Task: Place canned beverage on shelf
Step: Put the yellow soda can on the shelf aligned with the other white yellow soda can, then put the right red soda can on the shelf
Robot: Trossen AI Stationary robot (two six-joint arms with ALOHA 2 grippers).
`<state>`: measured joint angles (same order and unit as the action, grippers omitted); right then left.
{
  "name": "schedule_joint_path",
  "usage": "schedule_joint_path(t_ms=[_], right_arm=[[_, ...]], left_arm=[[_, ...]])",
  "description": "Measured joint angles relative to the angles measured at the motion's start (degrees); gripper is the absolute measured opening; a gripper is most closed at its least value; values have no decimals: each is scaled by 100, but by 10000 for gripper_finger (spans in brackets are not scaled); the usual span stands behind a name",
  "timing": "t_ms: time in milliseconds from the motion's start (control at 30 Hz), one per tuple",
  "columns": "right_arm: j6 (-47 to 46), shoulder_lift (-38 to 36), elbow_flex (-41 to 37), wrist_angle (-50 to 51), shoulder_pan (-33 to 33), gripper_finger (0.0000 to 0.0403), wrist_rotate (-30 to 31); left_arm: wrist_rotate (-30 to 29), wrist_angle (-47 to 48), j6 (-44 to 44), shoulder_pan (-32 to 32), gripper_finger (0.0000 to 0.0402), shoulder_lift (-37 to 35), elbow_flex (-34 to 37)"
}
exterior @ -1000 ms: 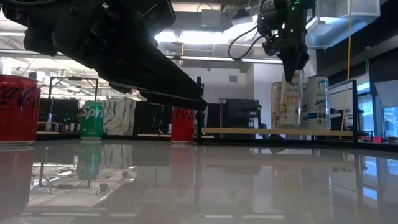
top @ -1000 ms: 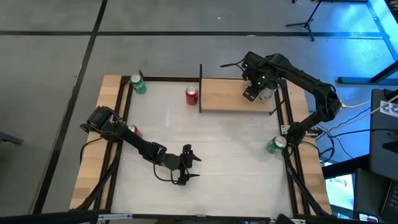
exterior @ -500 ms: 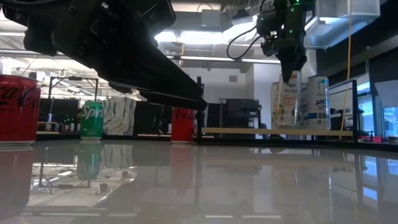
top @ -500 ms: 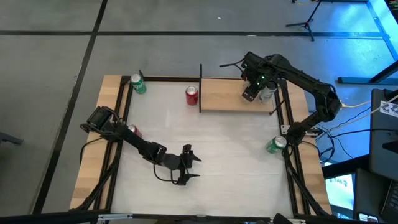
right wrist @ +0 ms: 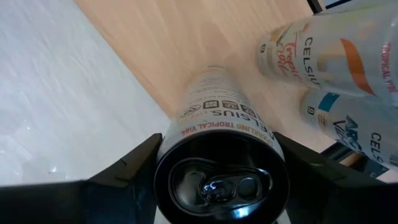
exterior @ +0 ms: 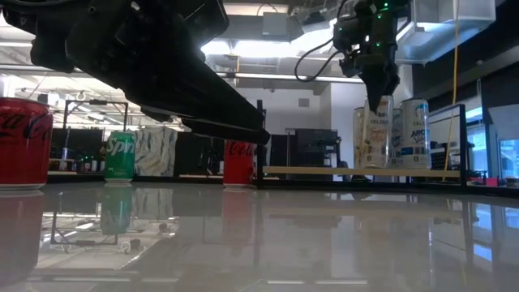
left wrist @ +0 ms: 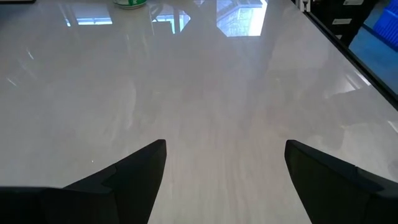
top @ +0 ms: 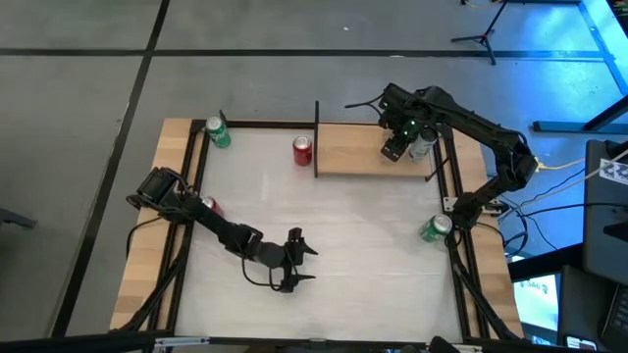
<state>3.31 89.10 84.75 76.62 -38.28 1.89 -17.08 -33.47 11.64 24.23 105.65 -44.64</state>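
Note:
A white canned beverage [right wrist: 217, 118] stands upright on the pale wooden shelf [top: 353, 162] at the table's far right. My right gripper [right wrist: 221, 163] is shut on it from above; in the high view the gripper [top: 395, 147] hides it. Two more white cans [right wrist: 323, 50] stand right behind it on the board. In the low view the held can [exterior: 381, 134] reaches down to the shelf board [exterior: 324, 171], level with its neighbours. My left gripper [top: 296, 261] hovers open over the white tabletop near its front middle, with nothing between its fingers [left wrist: 140, 177]. My right gripper pinches the white can just under its top rim [right wrist: 163, 163] between its two fingers, one on each side. The fingers [exterior: 378, 96] point straight down. The can is upright, with its bottom at the shelf board [right wrist: 186, 43].
A red can [top: 302, 149] stands by the shelf's left upright, and a green can [top: 218, 132] stands at the far left corner. Another red can [top: 208, 206] sits by the left arm. A green can [top: 435, 227] stands at the right edge. The table's middle [top: 373, 235] is bare.

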Motion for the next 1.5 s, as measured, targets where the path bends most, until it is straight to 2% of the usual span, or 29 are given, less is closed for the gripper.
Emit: schedule_joint_path(t_ms=[133,367,433,600,833,1000,1133,1300,1500], right_arm=[[0,0,-2,9,2,247,89],[21,0,-7,2,0,370,237],[21,0,0,18,2,388,386],[39,0,283,178,4,373,509],[-209,-59,1094,912,243,354,459],[-463,-425,1353,816,959,353,459],[-592,-816,1216,187,1790,353,498],[-616,-1244,560,-889,2871,353,528],[-283,-1644,-635,-2251,3943,353,617]], left_arm=[[0,0,0,-2,318,0,0],[0,0,0,-2,318,0,0],[0,0,0,-2,318,0,0],[0,0,0,-2,318,0,0],[-1,-7,-9,-11,318,0,0],[-55,-182,-16,-12,318,0,0],[-37,-319,-14,-17,318,0,0],[-58,-236,140,-20,318,-167,2],[-278,662,157,-73,318,-1007,0]])
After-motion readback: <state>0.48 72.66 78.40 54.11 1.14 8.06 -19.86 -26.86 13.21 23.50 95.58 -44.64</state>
